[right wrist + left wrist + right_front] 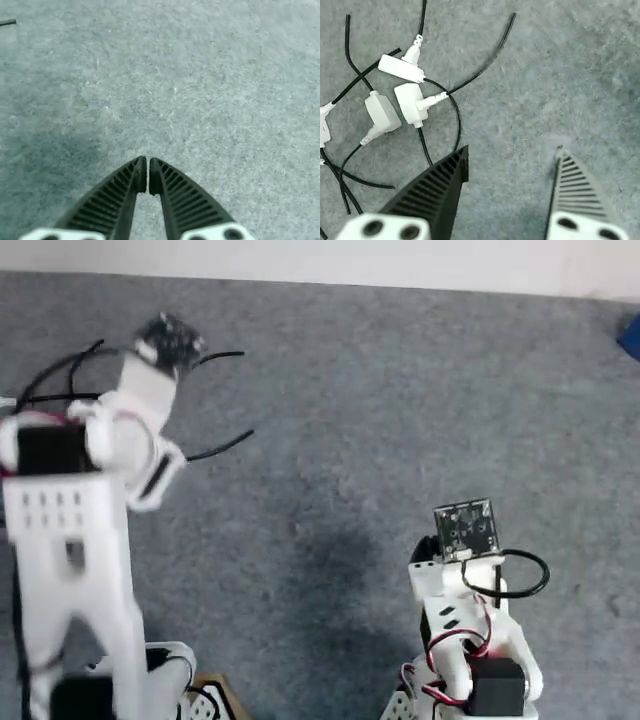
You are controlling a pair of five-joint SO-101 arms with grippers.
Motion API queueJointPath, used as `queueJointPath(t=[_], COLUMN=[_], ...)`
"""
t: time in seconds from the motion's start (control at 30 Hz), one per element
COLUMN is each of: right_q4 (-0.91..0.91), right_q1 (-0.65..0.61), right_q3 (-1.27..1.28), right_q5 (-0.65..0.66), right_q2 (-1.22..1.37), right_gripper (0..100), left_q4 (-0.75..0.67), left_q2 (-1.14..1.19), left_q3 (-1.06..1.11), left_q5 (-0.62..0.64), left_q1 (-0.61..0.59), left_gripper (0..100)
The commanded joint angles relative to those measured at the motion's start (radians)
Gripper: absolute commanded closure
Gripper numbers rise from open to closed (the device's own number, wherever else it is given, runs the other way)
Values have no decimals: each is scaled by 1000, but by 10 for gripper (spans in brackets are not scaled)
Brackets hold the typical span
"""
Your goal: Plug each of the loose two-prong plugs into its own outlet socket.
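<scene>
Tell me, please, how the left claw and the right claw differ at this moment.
The left claw is open, with a wide gap between its tips; the right claw is shut, its tips almost touching. The left claw hangs beside a cluster of white plugs and black cords; the right claw hangs over plain grey surface. Both are empty, black and ribbed.

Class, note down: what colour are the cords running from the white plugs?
The cords are black, clearest in the left wrist view.
</scene>
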Motion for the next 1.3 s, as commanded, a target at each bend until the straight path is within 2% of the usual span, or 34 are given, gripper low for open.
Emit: queueJointPath(t=[0.0,0.13,0.33,0.43,0.6,0.87,0.93,1.1,1.27], right_q4=[-5,-28,-31,-44,-148,-174,-173,-179,-208], right_q1=[16,16,16,16,18,148,156,151,151], right_q3=[1,7,8,42,236,308,317,343,417], right_q5=[11,9,9,9,9,9,9,9,14], right_q2=[8,8,8,8,7,7,7,7,7], right_gripper=[977,977,977,977,977,977,977,977,977], left_q4=[-87,-166,-209,-224,-224,-295,-324,-419,-496], left_q2=[-220,-418,-739,-895,-1087,-1267,-1294,-1291,-1290], left_q3=[213,452,728,823,921,1076,1141,1225,1343], left_q5=[9,9,9,9,9,9,23,160,178], left_q1=[16,16,15,15,15,15,15,15,21], left_gripper=[730,733,733,733,733,732,731,730,730])
